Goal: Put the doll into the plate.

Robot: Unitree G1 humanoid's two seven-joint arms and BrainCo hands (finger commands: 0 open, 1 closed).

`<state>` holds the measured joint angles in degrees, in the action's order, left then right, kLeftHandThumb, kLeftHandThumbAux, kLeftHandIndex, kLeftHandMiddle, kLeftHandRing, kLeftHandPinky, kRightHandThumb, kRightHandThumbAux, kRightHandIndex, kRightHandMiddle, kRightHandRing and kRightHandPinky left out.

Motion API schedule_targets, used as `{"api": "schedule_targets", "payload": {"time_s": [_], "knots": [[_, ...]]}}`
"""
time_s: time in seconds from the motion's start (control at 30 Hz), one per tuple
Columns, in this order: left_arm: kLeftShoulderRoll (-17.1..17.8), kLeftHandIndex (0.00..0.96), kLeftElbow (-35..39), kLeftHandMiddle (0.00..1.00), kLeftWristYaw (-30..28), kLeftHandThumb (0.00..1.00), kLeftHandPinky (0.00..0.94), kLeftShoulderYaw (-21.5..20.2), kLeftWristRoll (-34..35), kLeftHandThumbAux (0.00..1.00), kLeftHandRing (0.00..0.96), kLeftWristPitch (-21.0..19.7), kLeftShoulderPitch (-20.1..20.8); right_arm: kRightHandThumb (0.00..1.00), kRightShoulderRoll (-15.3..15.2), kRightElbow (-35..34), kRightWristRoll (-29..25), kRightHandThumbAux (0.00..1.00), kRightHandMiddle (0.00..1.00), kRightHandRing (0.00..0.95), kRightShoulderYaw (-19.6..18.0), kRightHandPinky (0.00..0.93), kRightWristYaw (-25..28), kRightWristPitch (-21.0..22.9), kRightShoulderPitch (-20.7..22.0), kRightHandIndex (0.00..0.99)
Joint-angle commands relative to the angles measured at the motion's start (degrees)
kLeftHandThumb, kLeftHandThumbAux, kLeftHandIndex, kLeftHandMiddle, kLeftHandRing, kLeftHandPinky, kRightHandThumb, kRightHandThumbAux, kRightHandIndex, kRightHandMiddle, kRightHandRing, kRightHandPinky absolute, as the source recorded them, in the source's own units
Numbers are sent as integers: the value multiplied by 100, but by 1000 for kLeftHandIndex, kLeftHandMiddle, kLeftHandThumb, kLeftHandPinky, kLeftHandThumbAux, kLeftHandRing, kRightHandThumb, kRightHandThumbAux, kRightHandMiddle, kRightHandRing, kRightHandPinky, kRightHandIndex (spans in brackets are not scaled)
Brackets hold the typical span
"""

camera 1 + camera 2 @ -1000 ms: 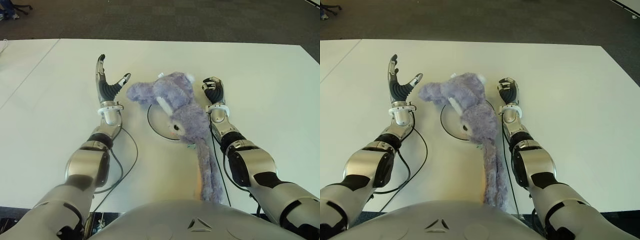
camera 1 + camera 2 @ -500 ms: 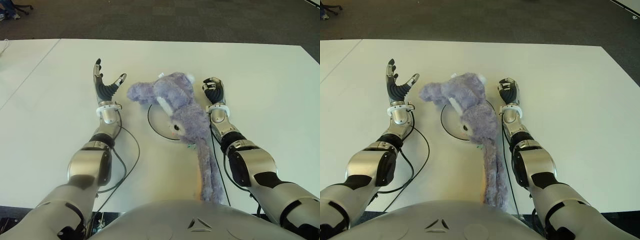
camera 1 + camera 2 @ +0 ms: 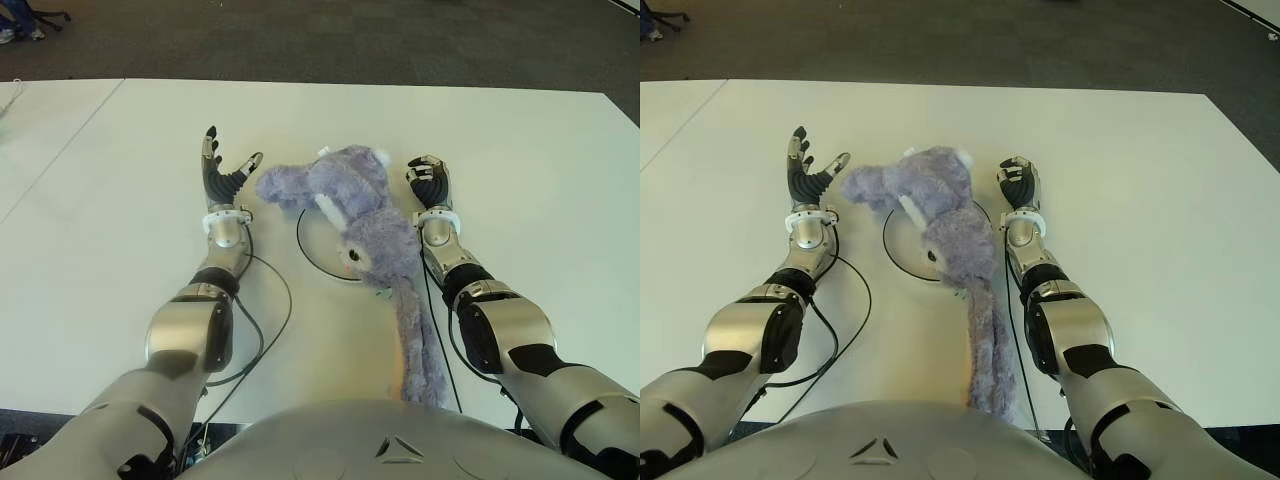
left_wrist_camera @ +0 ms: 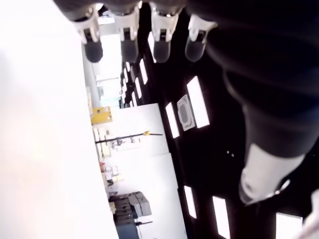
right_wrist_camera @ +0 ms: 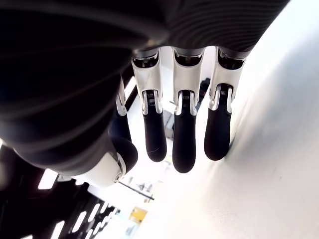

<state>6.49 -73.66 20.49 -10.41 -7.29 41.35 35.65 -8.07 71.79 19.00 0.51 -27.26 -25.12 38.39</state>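
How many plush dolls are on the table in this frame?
1. A single purple doll lies across the plate, hiding most of it, between the open left hand and the right hand. Its long limb trails back toward the robot.

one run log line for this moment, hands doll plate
left hand: open, beside doll's left | right hand: curled, empty, beside doll's right | doll: partly over plate, tail trailing off toward robot | table: white
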Motion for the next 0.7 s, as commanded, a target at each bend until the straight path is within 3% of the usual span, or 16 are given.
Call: {"api": "schedule_targets", "payload": {"time_s": [0.03, 0.23, 0.33, 0.5, 0.7], "knots": [[-458, 0, -434, 0, -852, 0, 48, -218, 328, 717, 0, -763, -667, 682, 158, 697, -35, 740, 345, 413, -15, 433, 321, 659, -1075, 398], [-534, 0, -489, 15, -1114, 6, 80, -188, 259, 667, 24, -1312, -757, 682, 168, 687, -92, 740, 343, 402, -81, 428, 300, 582, -1096, 398], [-578, 0, -525, 36, -1193, 19, 81, 53, -8, 605, 44, -1629, -889, 682, 185, 682, -49, 740, 346, 411, -63, 452, 204, 558, -1102, 398], [-619, 8, -515, 54, -1399, 29, 97, 151, -72, 576, 59, -1830, -954, 681, 178, 681, -6, 741, 349, 416, -29, 455, 187, 591, -1102, 398], [-601, 43, -459, 68, -1644, 79, 107, 90, 45, 620, 75, -1894, -783, 680, 157, 693, -32, 741, 346, 404, -66, 432, 252, 602, -1105, 398]]}}
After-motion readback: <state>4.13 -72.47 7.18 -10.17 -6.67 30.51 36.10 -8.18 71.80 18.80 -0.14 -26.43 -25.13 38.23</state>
